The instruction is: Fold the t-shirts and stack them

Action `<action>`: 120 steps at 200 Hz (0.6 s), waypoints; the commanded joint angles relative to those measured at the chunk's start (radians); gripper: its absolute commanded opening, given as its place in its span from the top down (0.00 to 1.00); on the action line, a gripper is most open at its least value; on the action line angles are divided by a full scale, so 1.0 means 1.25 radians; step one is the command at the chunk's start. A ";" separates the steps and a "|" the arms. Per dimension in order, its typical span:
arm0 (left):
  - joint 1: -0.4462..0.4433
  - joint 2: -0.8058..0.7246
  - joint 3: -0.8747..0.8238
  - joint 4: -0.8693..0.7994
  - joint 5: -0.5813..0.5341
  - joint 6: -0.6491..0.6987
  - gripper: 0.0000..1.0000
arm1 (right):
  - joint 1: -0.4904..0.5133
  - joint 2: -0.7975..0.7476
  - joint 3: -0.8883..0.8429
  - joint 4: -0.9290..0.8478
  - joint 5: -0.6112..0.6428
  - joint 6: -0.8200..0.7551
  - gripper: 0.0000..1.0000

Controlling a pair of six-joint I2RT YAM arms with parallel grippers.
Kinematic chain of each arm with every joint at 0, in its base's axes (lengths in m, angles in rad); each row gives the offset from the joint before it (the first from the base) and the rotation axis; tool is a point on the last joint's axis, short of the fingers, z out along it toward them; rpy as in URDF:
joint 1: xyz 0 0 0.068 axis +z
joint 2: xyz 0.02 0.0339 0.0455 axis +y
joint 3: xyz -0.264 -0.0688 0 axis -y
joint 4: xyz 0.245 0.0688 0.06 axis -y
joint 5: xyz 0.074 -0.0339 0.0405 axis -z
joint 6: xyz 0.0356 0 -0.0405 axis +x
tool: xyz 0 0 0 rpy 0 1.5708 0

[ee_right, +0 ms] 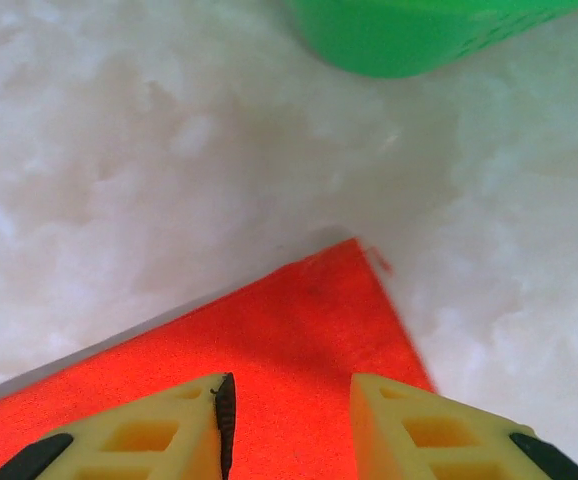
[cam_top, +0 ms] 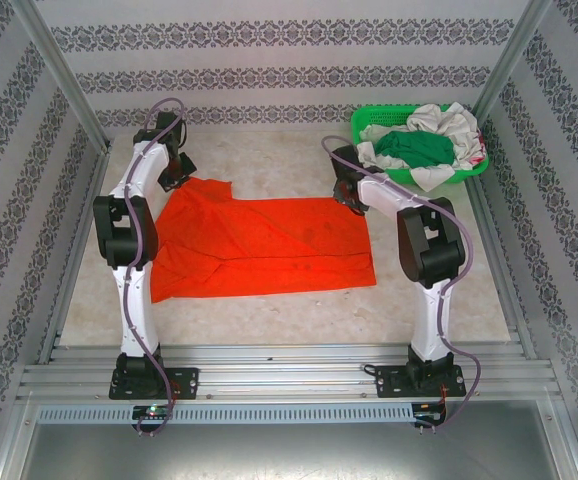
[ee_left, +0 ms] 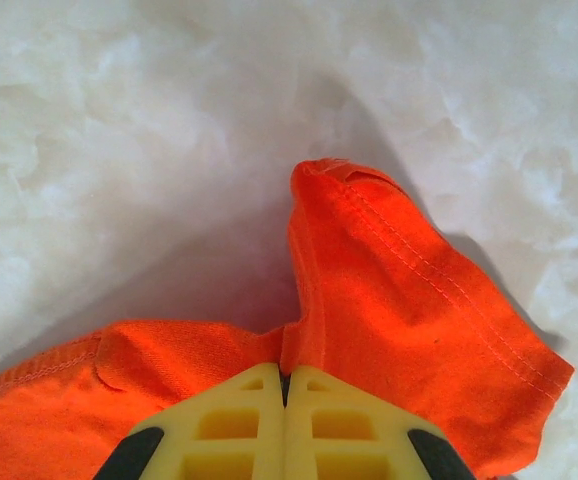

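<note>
Basket: a green t-shirt and a white t-shirt are heaped inside.
Left gripper: clamped on a fold of the orange t-shirt.
Right gripper: jaws parted over its corner.

Both the left arm and the right arm are built of glossy white links joined by bulky black joint housings. A greyish-purple cable loops along each one. Each ends in a black base plate. The left pincer and right pincer have pale yellow plastic fingers with rectangular cut-outs and black outer corners.
</note>
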 commanded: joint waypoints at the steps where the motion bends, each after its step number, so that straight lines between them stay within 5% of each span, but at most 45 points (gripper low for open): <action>1: 0.022 -0.007 0.006 0.012 0.007 0.027 1.00 | 0.051 0.011 -0.018 0.038 -0.008 0.063 0.64; 120: 0.055 0.035 0.038 -0.045 0.018 0.054 1.00 | 0.133 -0.131 -0.347 0.121 -0.105 0.175 0.64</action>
